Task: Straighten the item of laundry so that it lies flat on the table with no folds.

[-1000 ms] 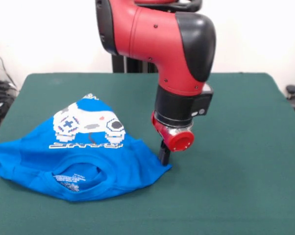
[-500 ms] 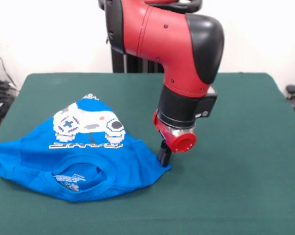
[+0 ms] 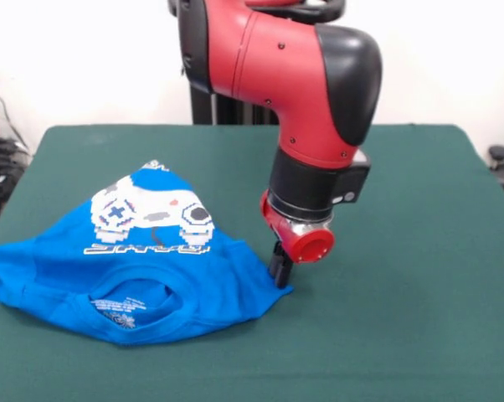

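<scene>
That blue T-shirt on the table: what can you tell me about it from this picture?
The T-shirt is bright blue, soft-looking cloth, with a white pixel-style game controller graphic and outlined lettering below it. It lies crumpled on the green table, on the picture's left side, folded into a rough triangle rather than spread flat. Its collar opening faces the camera, with a printed label inside. Its left edge reaches the table's edge. At its right corner the gripper comes down onto or right beside the cloth.

Single front camera, raised, looking slightly down across table (image 3: pixel 403 335) at arm (image 3: pixel 302 92); close-in framing.
</scene>
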`<state>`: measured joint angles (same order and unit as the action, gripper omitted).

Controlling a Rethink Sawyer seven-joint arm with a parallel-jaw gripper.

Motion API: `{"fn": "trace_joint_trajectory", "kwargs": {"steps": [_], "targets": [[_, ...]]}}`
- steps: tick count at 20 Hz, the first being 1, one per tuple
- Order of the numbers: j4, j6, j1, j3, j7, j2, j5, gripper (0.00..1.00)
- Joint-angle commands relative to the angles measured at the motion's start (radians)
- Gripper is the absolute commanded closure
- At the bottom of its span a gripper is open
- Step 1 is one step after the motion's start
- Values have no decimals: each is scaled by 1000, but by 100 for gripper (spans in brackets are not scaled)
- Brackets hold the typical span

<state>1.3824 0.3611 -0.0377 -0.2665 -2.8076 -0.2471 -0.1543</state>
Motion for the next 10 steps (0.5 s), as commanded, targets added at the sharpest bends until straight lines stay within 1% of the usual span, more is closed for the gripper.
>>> {"fn": "trace_joint_trajectory", "kwargs": {"steps": [1,6,8,10], "targets": [[-8,-140,64,115,-106,216,-36,0],[12,-170,72,125,-103,195,-30,0],[43,-155,86,143,-88,154,-23,0],[67,-101,81,134,-78,103,-20,0]]}}
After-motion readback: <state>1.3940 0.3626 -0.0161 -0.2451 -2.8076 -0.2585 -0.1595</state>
